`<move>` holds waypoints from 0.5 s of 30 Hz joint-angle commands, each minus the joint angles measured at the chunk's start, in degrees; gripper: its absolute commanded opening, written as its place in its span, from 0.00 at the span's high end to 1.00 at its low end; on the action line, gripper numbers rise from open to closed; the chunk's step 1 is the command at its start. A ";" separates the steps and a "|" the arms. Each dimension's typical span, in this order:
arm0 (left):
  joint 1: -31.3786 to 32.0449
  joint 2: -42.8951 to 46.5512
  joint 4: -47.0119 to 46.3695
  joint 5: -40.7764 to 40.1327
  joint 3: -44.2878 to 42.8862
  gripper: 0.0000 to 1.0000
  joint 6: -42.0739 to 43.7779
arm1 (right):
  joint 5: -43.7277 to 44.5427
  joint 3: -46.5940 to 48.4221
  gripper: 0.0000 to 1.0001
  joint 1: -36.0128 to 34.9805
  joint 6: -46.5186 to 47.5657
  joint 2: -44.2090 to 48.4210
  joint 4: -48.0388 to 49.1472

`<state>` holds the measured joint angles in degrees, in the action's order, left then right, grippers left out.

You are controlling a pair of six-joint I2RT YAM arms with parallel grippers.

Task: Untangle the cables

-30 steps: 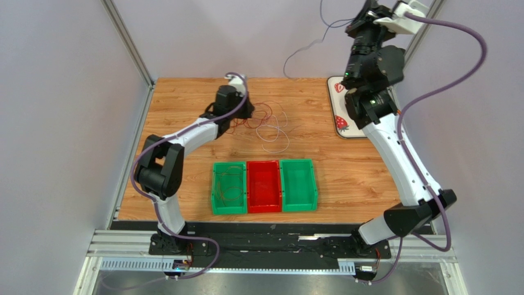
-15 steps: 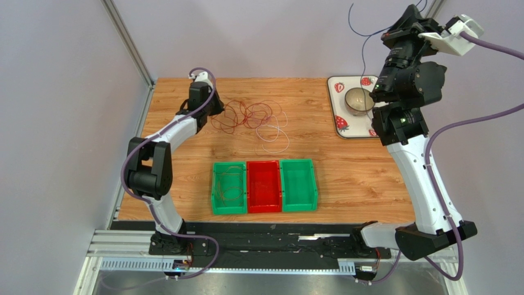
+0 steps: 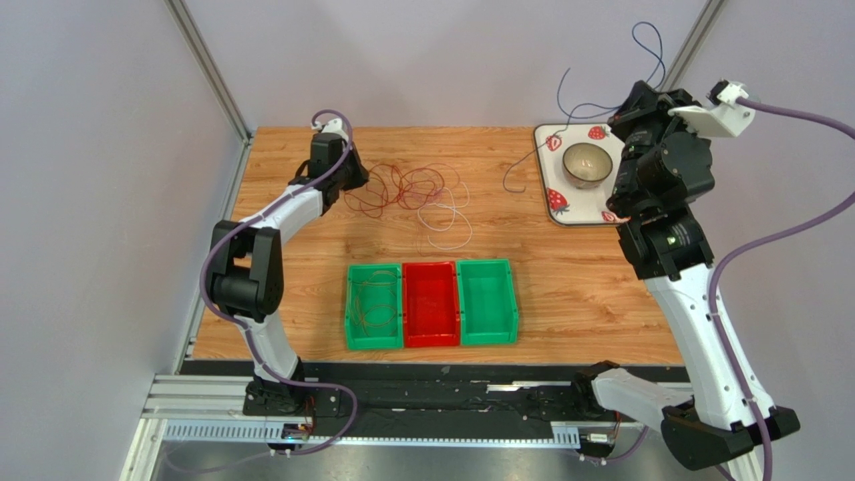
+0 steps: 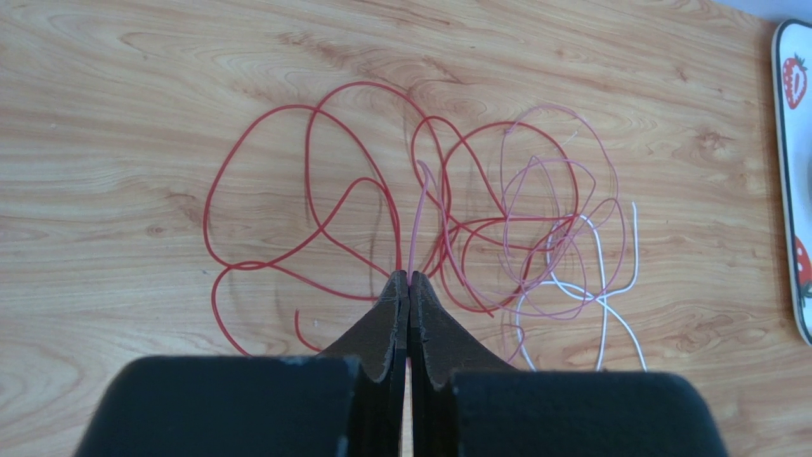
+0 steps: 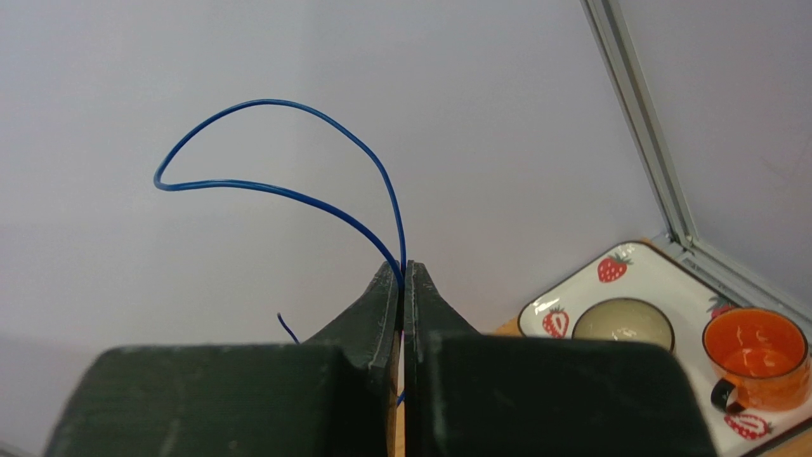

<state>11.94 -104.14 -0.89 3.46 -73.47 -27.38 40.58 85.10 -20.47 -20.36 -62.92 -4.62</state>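
While the left arm is stretched to the far left of the table [image 3: 592, 291], the left gripper [image 4: 408, 284] is seen closed. Its jaws are pinched on a pink strand [image 4: 416, 219] at the near edge of the cables [image 4: 477, 224]. The tangle is spread flat on the wood just ahead of the fingertips. Red loops [image 4: 314, 190] are laid to the left and pink loops in the middle. A white cable [image 4: 596, 286] is crossed over the pink ones at the right.

The right gripper [image 5: 404, 274] is held high over the far right corner and is closed on a blue cable [image 5: 276, 186]. From the jaws this cable is arched upward and to the left. In the top view a longer length of it is seen hanging toward the wood just left of the tray [image 5: 572, 303], well apart from the tangle. On the strawberry-printed tray a bowl [image 5: 624, 326] and an orange cup [image 5: 758, 354] are set side by side.

Three bins are placed touching in a row near the front edge of the table. Thin brownish loops are contained in the left green bin [image 3: 373, 268]. The red bin [image 3: 432, 266] is flanked by it and by the right green bin [image 3: 489, 264]. The red bin is empty.
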 commanded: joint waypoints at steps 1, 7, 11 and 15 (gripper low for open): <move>0.27 -0.28 0.45 1.19 -2.11 1.00 -1.01 | -4.44 -3.27 1.00 -0.19 -9.96 2.88 -9.34; 0.45 -0.45 0.62 0.84 -2.37 1.00 -0.92 | -8.93 -7.05 1.00 -0.62 -15.23 4.99 -16.73; 0.62 -0.45 0.71 0.93 -2.47 1.00 -0.75 | -10.69 -8.72 1.00 -0.80 -15.76 6.14 -19.01; 0.89 -0.36 0.71 0.75 -2.38 1.00 -0.57 | -11.66 -9.07 1.00 -0.89 -16.47 6.84 -21.30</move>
<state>12.23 -104.33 0.03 4.01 -73.56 -27.81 30.92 75.94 -20.99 -34.68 -58.70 -23.53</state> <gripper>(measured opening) 0.008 0.011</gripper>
